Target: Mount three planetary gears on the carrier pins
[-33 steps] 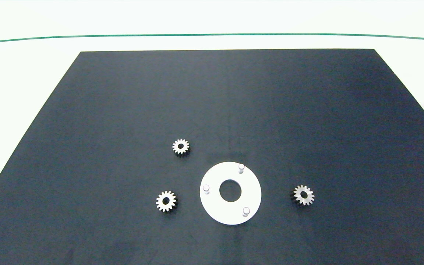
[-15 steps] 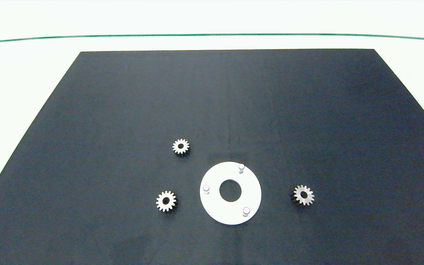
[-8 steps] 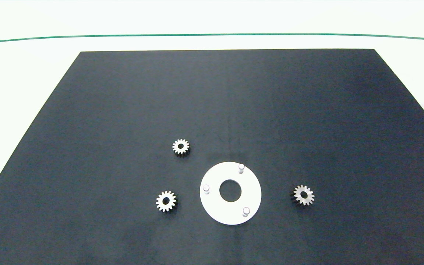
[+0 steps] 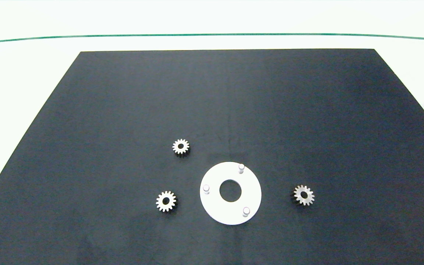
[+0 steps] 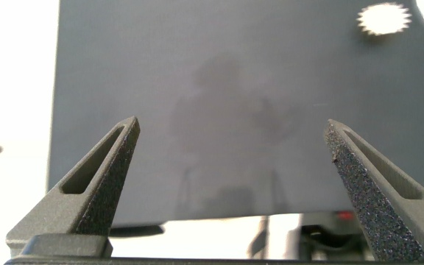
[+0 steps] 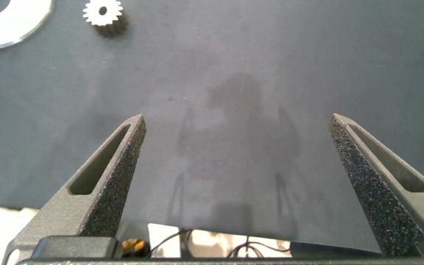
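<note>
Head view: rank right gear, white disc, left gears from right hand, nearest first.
1. Right gear, right hand's side.
2. White disc, centre.
3. Front-left gear and back-left gear, far side; too close to call.

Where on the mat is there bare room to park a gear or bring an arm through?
The mat is bare across its whole far half, beyond the far-left gear, and along both side margins. It is crowded only near the front centre: the disc sits there with the near-left gear and the right gear flanking it. Both grippers, left and right, hover open over bare mat.
</note>
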Controlling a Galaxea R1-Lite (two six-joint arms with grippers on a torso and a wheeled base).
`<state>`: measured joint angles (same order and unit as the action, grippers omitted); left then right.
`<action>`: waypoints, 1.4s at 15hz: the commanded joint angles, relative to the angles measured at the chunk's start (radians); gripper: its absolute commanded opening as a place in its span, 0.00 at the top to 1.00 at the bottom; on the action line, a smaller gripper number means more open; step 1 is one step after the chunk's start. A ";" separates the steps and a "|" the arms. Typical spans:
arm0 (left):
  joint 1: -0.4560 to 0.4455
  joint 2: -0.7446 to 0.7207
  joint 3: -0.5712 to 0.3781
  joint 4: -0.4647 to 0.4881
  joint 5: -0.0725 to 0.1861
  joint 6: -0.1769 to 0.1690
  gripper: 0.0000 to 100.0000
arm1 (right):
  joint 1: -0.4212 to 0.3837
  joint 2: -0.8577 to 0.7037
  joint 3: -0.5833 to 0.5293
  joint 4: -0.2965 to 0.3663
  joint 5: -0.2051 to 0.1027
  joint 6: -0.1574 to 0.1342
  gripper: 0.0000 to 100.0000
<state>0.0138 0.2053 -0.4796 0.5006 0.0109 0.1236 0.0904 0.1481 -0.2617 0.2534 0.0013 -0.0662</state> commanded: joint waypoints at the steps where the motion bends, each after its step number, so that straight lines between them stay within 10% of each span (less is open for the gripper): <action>1: 0.011 0.137 -0.100 0.042 0.018 0.036 0.00 | 0.032 0.125 -0.082 0.024 0.000 0.002 0.00; 6: 0.011 0.582 -0.404 0.068 0.018 0.189 0.00 | 0.058 0.370 -0.243 0.024 0.017 -0.007 0.00; 16: 0.023 0.835 -0.511 0.029 0.054 0.188 0.00 | 0.315 0.849 -0.478 0.050 0.057 -0.090 0.00; 21: 0.021 0.827 -0.527 0.064 0.060 0.188 0.00 | 0.321 1.048 -0.603 0.058 0.059 -0.227 0.00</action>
<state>0.0351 1.0372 -1.0019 0.5600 0.0702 0.3098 0.4106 1.0945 -0.8115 0.3060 0.0589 -0.2674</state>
